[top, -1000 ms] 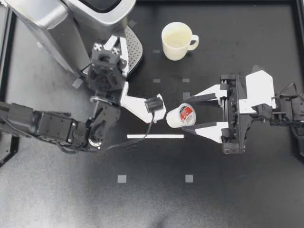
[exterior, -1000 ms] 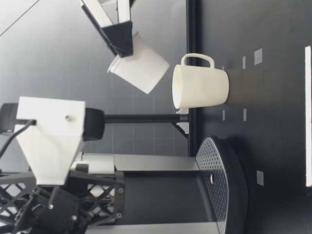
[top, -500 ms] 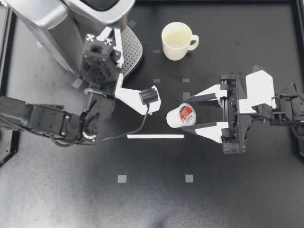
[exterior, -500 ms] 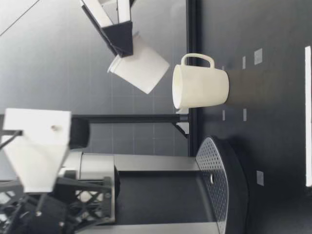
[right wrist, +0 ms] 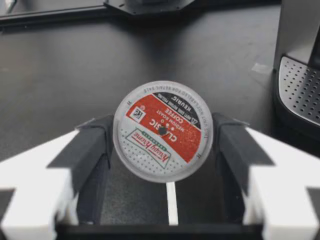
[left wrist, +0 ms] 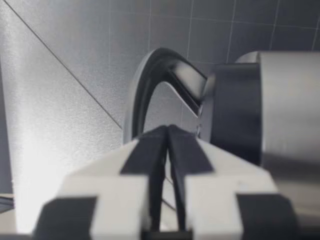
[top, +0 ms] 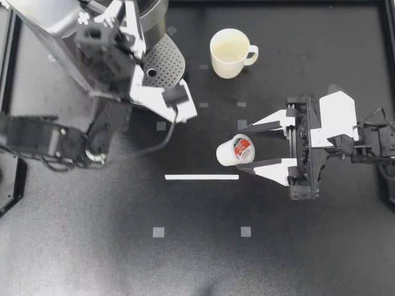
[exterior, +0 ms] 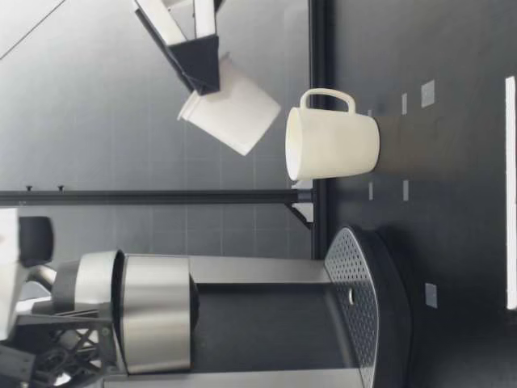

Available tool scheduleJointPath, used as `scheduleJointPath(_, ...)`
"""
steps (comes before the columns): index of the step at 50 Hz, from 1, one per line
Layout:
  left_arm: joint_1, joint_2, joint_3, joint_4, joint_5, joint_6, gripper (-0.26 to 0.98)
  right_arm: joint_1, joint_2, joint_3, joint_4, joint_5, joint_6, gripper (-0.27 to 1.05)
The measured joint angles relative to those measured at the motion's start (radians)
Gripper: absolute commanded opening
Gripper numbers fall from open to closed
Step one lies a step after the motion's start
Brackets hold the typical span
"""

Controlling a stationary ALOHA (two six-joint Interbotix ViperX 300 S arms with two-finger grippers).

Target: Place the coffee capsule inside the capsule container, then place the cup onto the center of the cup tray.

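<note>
While my right gripper [top: 242,149] is clamping the coffee capsule [top: 229,152] aloft, right of mid-table, my left gripper [top: 129,15], fingers pressed together, is hovering at the coffee machine [top: 55,24] far left; a closed pinch may be slipping off its handle [left wrist: 145,90], leaving the capsule nowhere to go.

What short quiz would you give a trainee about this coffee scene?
1. True or false: the cup stands on the cup tray.
2. What does my right gripper hold? A: a spoon. B: the coffee capsule. C: nothing.
3. Is the coffee capsule resting on the table or lifted off it?
Key: 1 false; 2 B; 3 lifted off it, as the low view shows.
</note>
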Motion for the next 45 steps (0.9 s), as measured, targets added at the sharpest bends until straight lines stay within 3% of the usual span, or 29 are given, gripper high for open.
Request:
scheduleJointPath(23,0.078,-0.126,0.032,0.003,-0.035,-0.014,0.13,0.000,-0.014,0.000,0.000,0.002,0.005,0.56)
scheduleJointPath(36,0.121,-0.242,0.057,0.000,-0.118,-0.175,0.13,0.000,-0.014,-0.005,0.000,0.000,0.005,0.56)
scheduleJointPath(45,0.166,-0.288,0.067,-0.037,-0.193,-0.222,0.13,0.000,-0.017,-0.020,0.000,-0.002,0.002,0.56)
